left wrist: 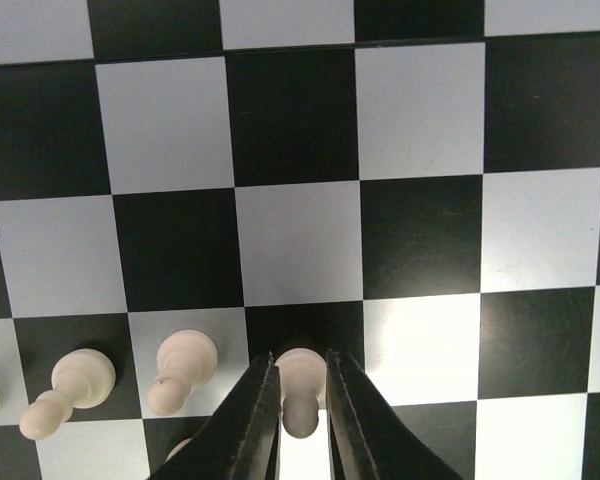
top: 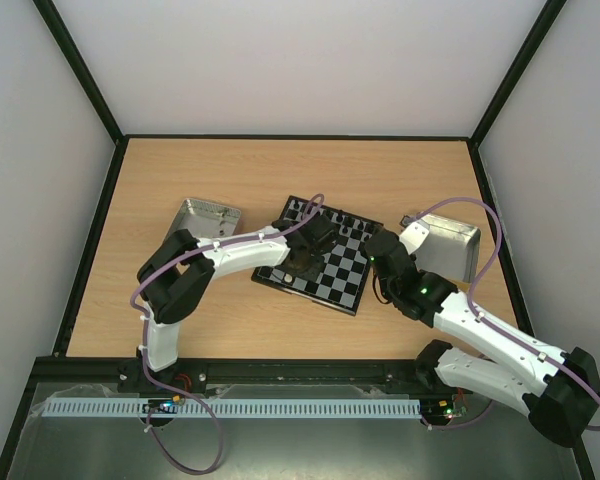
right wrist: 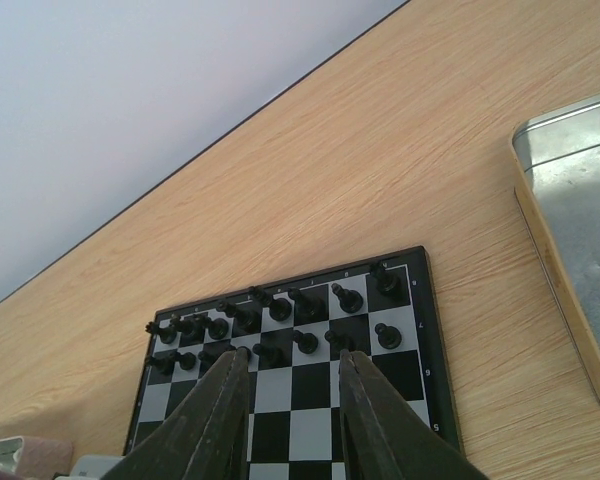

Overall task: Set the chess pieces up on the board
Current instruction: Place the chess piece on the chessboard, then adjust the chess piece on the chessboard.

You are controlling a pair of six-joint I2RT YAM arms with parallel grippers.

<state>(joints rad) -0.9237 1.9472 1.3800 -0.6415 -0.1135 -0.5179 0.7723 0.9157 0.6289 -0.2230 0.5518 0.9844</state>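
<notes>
Holding, left pincer (left wrist: 301, 357): shut down narrowly on one white pawn (left wrist: 300, 385), with a dark tapered finger laid against each side of it.
Fingers (left wrist: 252, 425): contact is made on the pawn's narrow middle; whether its base rests on the square below cannot be told.
Handling: the pawn is judged very light, rigid and smooth-surfaced, so it is unlikely to be crushed but could easily be twisted, tipped or squeezed out of a skewed grip.
Where to take hold: the slim stem below the head is judged best, taken squarely from both sides; the rounded head would be likely to slip.
Beside the left pincer: several more white pawns (left wrist: 175, 370) are seen on the neighbouring squares at its flank, clear of the fingers but near enough to be knocked.
Ahead of the left pincer: only bare squares of the board (left wrist: 420, 120) are shown.
Right pincer (right wrist: 295, 353): partly opened, with nothing held between its fingers.
Beyond the right pincer: black pieces (right wrist: 280, 310) are ranked in two rows at the board's far edge.
Off to its side: a metal tray (right wrist: 570, 200) lies on the desk (right wrist: 380, 150), apart from the board.
</notes>
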